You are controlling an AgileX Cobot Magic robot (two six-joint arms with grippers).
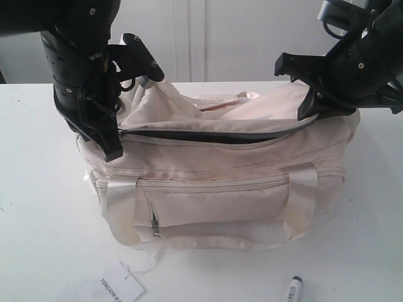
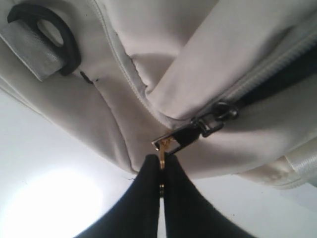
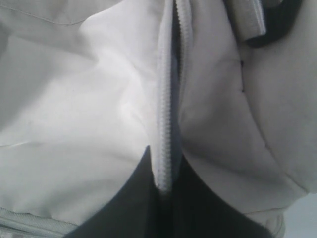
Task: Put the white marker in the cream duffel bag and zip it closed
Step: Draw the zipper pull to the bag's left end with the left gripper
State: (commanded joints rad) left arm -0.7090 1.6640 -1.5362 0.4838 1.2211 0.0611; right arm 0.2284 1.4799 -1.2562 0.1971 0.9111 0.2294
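The cream duffel bag [image 1: 220, 189] lies on the white table with its top zipper [image 1: 214, 136] gaping, black lining showing in the slit. The white marker [image 1: 293, 289] lies on the table in front of the bag, at the lower right edge of the exterior view, outside the bag. My left gripper [image 2: 162, 164] is at the bag's left end [image 1: 113, 150], shut on the gold zipper pull [image 2: 162, 148]. My right gripper [image 3: 165, 173] is at the bag's right end [image 1: 310, 112], shut on the zipper tape [image 3: 166, 124] of the bag's edge.
A flat white paper tag [image 1: 121, 289] with black print lies on the table in front of the bag's left side, tied by a thin string. The front pocket zipper [image 1: 214, 186] is shut. A white wall stands behind the table.
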